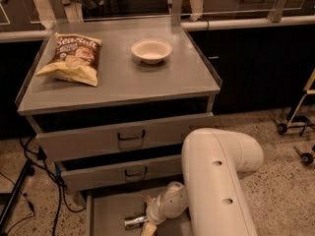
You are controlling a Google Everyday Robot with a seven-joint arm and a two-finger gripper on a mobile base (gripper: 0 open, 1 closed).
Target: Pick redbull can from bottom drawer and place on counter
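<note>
Redbull can [133, 223] lies on its side on floor of bottom drawer [110, 214], which is pulled open. Gripper [147, 223] is down in the drawer at the can's arm-side end, touching or v. close; can't tell if clamped or spread. White arm [216, 181] bends down over the drawer. Counter [123, 85] above holds chip bag [74, 58] and pale bowl [151, 50], apart.

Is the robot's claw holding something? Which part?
Can't tell. The claw sits at the right end of the redbull can, in the bottom drawer.
</note>
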